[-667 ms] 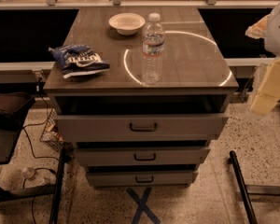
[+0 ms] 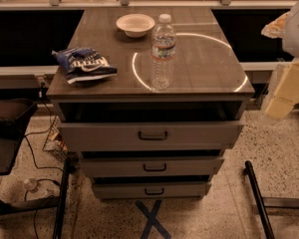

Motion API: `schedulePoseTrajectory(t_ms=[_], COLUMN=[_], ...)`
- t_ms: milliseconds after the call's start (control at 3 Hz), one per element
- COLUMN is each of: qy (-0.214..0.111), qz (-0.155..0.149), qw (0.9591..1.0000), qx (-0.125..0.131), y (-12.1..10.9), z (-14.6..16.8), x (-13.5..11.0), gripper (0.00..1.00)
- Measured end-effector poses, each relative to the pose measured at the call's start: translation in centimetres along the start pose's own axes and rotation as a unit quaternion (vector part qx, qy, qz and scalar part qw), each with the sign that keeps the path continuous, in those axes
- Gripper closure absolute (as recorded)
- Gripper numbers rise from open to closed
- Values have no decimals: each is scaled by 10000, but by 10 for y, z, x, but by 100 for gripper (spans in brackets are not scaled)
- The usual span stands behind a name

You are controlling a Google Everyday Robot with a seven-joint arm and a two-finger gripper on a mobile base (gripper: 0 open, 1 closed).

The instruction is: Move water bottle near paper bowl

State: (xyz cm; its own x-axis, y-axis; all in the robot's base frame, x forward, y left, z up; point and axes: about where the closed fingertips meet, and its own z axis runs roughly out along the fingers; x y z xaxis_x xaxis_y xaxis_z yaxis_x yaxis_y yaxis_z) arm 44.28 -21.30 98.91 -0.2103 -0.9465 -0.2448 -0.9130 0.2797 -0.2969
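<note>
Water bottle [image 2: 163, 51], ribbed clear plastic, upright on smooth bench [image 2: 209, 59], apart from round paper bowl [image 2: 135, 24]; blocky cream gripper [image 2: 283, 89] past right edge, wide open.

A dark blue bag [image 2: 84, 63] lies at the left of the surface [image 2: 204, 68], above three drawers [image 2: 152, 133]. Crossed blue tape [image 2: 152, 218] marks the floor at bottom centre. At lower left, perhaps a small bottle [image 2: 32, 185] sits among cables [image 2: 37, 158]. The tool [image 2: 281, 91] hangs at the right edge.

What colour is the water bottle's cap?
White cap on the water bottle, camera view. Gripper hangs at right edge, apart from it.
</note>
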Motion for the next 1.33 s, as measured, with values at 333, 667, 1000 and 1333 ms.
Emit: schedulePoseTrajectory(t_ms=[333,667,1000,1333], qy=[-531,-1473,-2532,-3634], qz=[116,271,493,767], qw=[9983,9871,9633,9263], qx=[230,563,747,638], y=[-16,-41,-69,-85], z=[3,14,29,42], x=[-9,-14,-19,-38], gripper=[0,0,0,0])
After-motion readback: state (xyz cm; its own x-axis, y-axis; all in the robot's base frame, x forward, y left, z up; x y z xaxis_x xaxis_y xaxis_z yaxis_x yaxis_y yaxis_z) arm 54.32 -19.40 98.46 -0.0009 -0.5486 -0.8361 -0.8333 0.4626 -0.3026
